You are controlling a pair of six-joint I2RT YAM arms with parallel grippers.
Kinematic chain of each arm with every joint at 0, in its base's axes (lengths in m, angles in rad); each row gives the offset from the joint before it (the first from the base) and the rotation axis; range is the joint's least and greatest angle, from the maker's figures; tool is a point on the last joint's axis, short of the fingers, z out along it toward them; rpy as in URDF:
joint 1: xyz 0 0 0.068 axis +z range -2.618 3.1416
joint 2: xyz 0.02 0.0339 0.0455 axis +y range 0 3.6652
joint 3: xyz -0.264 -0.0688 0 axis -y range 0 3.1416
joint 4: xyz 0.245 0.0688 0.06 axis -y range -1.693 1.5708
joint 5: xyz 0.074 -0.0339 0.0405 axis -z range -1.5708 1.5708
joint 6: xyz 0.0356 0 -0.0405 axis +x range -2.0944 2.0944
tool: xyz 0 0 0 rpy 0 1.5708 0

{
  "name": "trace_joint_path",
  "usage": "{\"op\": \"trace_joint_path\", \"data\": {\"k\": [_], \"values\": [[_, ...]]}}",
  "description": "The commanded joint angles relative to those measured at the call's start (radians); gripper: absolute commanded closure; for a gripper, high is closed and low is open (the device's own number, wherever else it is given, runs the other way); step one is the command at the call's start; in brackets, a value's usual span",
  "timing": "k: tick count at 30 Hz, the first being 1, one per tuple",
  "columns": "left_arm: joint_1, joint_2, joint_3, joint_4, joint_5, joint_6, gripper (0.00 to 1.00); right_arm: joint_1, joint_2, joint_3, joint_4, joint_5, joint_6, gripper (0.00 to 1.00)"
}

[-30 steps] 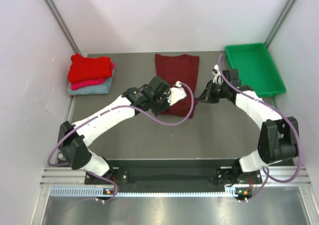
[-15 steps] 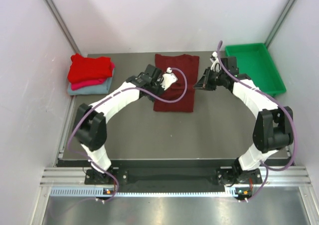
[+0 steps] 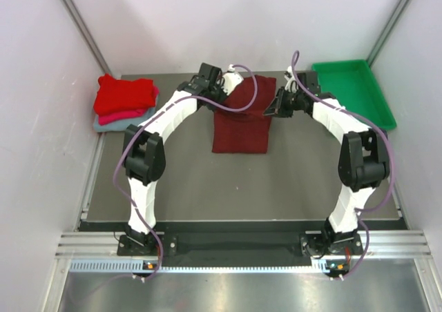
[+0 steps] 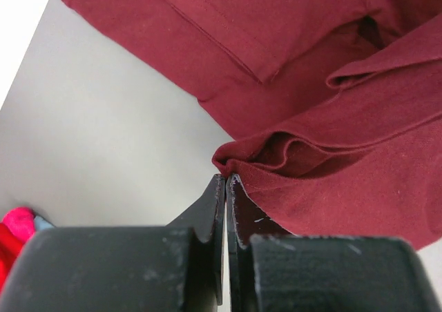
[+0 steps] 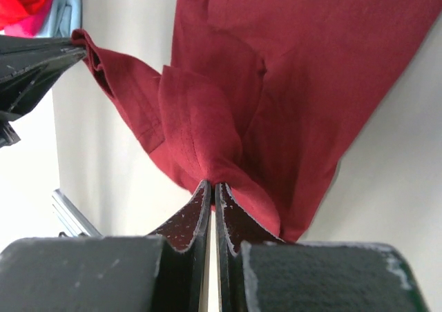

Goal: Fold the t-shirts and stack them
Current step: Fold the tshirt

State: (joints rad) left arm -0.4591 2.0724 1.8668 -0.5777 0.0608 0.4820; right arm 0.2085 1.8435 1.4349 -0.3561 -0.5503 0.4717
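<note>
Maroon t-shirt (image 3: 240, 129): left gripper (image 4: 226, 181), right gripper (image 5: 211, 185) both pinched tight on its edges, now carried nearer table's (image 3: 173, 181) far edge

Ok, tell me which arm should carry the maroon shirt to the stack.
Left, probably. The left gripper and right gripper both pinch the shirt at its near edge, but the left holds the corner nearer the stack.
</note>
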Motion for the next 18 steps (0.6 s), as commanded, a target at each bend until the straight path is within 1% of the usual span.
{"op": "trace_joint_path", "data": {"k": [1, 5, 10, 15, 18], "values": [[0.007, 0.034, 0.051, 0.022, 0.030, 0.033, 1.00, 0.009, 0.046, 0.071, 0.046, 0.001, -0.011, 1.00], [0.013, 0.086, 0.090, 0.044, 0.028, 0.029, 1.00, 0.011, 0.104, 0.130, 0.046, 0.000, -0.015, 1.00], [0.022, 0.172, 0.186, 0.047, 0.028, 0.023, 1.00, 0.006, 0.155, 0.182, 0.036, 0.019, -0.027, 1.00], [0.027, 0.238, 0.274, 0.062, 0.019, 0.017, 1.00, -0.006, 0.169, 0.205, 0.028, 0.035, -0.031, 1.00], [0.031, 0.261, 0.301, 0.088, 0.013, 0.013, 1.00, -0.015, 0.175, 0.214, 0.026, 0.042, -0.036, 1.00]]}}
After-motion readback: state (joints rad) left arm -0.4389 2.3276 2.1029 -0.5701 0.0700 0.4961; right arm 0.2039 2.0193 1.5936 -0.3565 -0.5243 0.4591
